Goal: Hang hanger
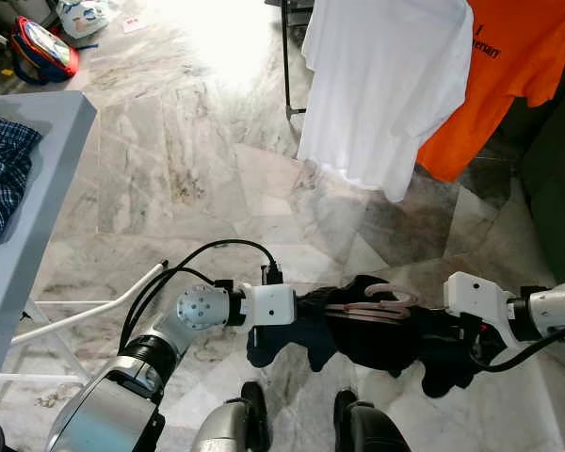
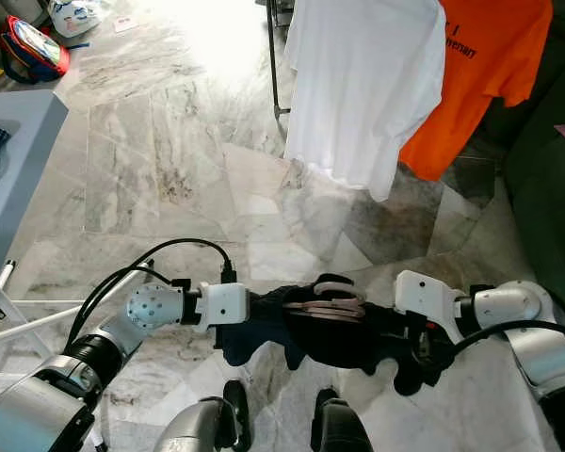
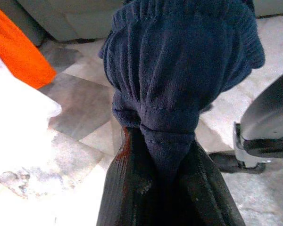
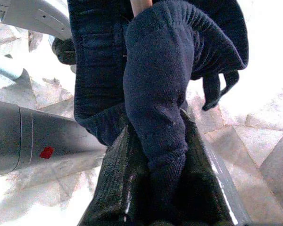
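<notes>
While both arms held it out low in front of the robot's body, above the marble floor (image 1: 198,169), the dark navy garment (image 1: 377,344) sagged between them with a pale hanger (image 1: 372,303) lying on top. The left gripper (image 3: 167,155) had its jaws clamped on a bunched fold, and the right gripper (image 4: 155,160) likewise. Such cloth looked soft, light and limp; the stiff hanger's hook seemed the better place to grasp, as it could slip free.
</notes>
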{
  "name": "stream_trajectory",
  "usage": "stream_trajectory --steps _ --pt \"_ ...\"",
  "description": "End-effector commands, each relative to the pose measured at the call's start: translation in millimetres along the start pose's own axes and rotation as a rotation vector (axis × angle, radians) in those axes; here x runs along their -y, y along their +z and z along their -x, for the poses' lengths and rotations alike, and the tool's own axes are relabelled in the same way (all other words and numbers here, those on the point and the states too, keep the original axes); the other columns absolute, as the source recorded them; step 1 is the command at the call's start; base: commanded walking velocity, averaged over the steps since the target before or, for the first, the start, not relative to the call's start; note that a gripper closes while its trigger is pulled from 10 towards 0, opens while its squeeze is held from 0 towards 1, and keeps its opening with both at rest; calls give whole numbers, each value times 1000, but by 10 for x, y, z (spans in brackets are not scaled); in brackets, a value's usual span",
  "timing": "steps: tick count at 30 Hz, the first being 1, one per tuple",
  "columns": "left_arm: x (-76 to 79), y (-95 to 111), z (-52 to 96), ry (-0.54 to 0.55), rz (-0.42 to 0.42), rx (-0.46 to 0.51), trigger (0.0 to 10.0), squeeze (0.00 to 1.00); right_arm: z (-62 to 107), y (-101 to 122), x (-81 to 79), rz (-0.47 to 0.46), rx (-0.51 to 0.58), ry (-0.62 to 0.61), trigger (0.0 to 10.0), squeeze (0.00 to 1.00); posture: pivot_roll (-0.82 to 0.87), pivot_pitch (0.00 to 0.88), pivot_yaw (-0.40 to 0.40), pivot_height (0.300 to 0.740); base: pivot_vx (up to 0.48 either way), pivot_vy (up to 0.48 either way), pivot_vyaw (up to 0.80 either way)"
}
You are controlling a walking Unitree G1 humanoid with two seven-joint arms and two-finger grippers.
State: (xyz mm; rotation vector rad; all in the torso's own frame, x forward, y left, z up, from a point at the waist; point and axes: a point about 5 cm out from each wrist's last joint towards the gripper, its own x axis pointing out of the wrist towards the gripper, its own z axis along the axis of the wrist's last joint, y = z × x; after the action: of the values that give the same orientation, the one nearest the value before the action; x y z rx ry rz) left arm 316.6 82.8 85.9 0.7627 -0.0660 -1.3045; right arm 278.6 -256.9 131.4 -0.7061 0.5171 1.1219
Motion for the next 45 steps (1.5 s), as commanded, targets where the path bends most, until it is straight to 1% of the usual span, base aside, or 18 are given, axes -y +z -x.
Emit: stream_trajectory --steps 1,3,4,6,10,18,19,20,21,22,23,24,29,37,38,39,42,45 --pt "-71 88 -15 37 -40 48 0 0 -25 -48 -37 -16 -8 11 0 0 -142 305 102 740 0 0 0" --pt "-129 127 -25 92 -51 63 0 0 -40 -33 -8 -21 21 -34 0 0 -142 304 104 740 0 0 0" --pt "-129 127 -25 92 -51 63 0 0 -40 -33 -8 -21 21 -34 0 0 -142 304 104 740 0 0 0" --pt "-180 162 -27 145 -66 80 0 0 -53 -24 -6 -32 43 -56 0 0 -143 303 105 740 0 0 0" --pt "-221 184 -25 188 -81 86 0 0 -59 -31 -21 -33 46 -59 0 0 -145 303 107 740 0 0 0" --pt "-398 229 0 347 -121 70 0 0 -91 -19 -25 -35 74 -91 0 0 -149 301 110 740 0 0 0" --pt "-407 232 -1 355 -121 69 1490 0 -91 -20 -24 -35 74 -92 0 0 -148 300 109 740 0 0 0" --pt "-410 232 -2 357 -120 68 1490 0 -92 -21 -24 -35 75 -93 0 0 -148 299 109 740 0 0 0" --pt "-418 231 -4 368 -123 63 4039 0 -92 -21 -22 -35 75 -95 0 0 -149 299 109 740 0 0 0" --pt "-418 231 -4 368 -123 63 4039 0 -92 -21 -22 -35 75 -95 0 0 -149 299 109 740 0 0 0" --pt "-426 225 -9 382 -101 61 10000 859 -91 -20 -20 -34 76 -96 0 0 -149 299 108 740 0 0 0" --pt "-423 229 -13 377 -99 66 10000 1000 -91 -18 -20 -33 76 -96 0 0 -149 299 108 740 0 0 0" --pt "-414 232 -21 387 -131 61 10000 1000 -98 -13 -19 -29 77 -96 0 0 -148 298 106 740 0 0 0" --pt "-490 271 25 480 -220 64 10000 1000 -158 -5 -54 -27 86 -85 0 0 -145 298 104 740 0 0 0" --pt "-490 271 25 480 -220 64 10000 1000 -158 -5 -54 -27 86 -85 0 0 -145 298 104 740 0 0 0" --pt "-519 289 40 507 -247 67 10000 1000 -175 -5 -62 -28 87 -85 0 0 -146 299 104 740 0 0 0" --pt "-557 312 66 516 -238 87 10000 1000 -215 -1 -65 -24 93 -109 0 0 -145 300 105 740 0 0 0" --pt "-541 274 79 504 -191 82 10000 1000 -276 -3 -50 -35 105 -176 0 0 -147 300 105 740 0 0 0"
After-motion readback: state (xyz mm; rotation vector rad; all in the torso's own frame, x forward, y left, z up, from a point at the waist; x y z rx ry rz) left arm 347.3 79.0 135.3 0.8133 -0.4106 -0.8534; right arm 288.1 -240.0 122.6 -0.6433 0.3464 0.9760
